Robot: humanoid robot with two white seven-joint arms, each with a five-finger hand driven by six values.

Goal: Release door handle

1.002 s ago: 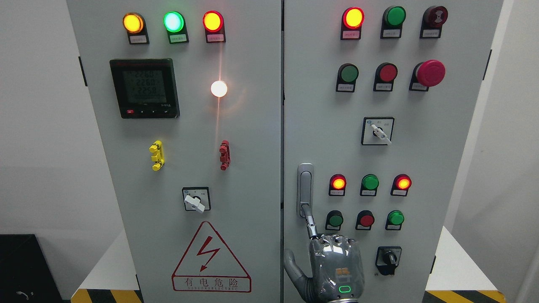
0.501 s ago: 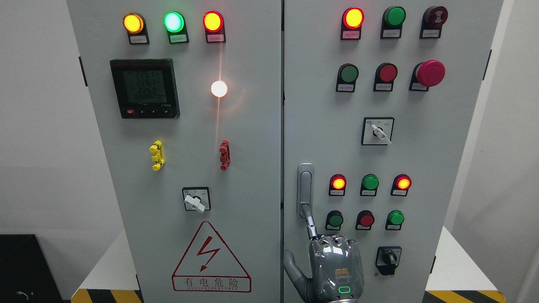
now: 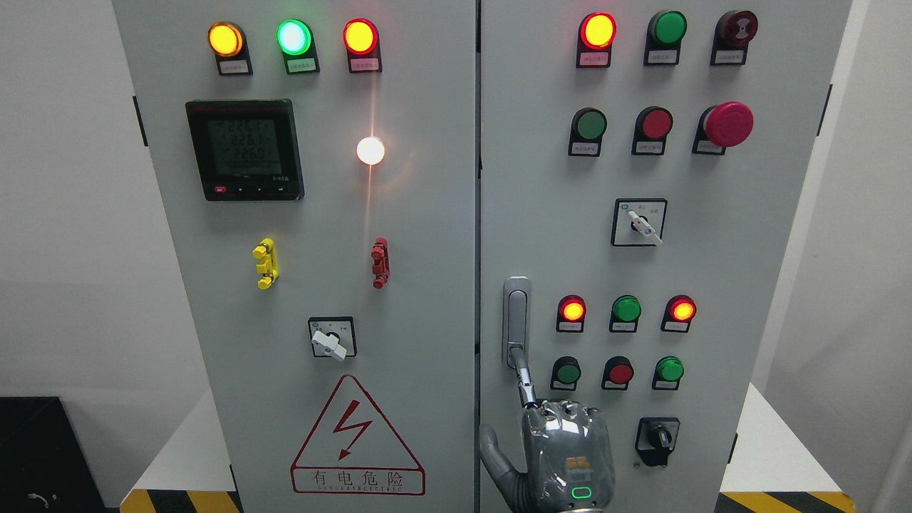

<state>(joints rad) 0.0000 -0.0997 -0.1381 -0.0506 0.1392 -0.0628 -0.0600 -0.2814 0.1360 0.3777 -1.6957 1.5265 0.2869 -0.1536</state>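
The grey door handle [image 3: 516, 320] stands upright on the left edge of the cabinet's right door [image 3: 541, 178]. My right hand [image 3: 566, 456] comes up from the bottom edge below it, its back towards the camera. The index finger [image 3: 525, 381] is stretched up, with its tip touching the handle's lower end. Its other fingers are curled at the knuckles and the thumb sticks out to the left. Nothing is wrapped around the handle. The left arm does not show.
Lit and unlit push buttons [image 3: 625, 310] and a black rotary switch [image 3: 657, 436] sit just right of the hand. The left door [image 3: 427, 214] carries a meter, lamps, a selector switch and a warning triangle. White walls flank the cabinet.
The right hand has sunk very slightly. Its index fingertip stays at the handle's lower end.
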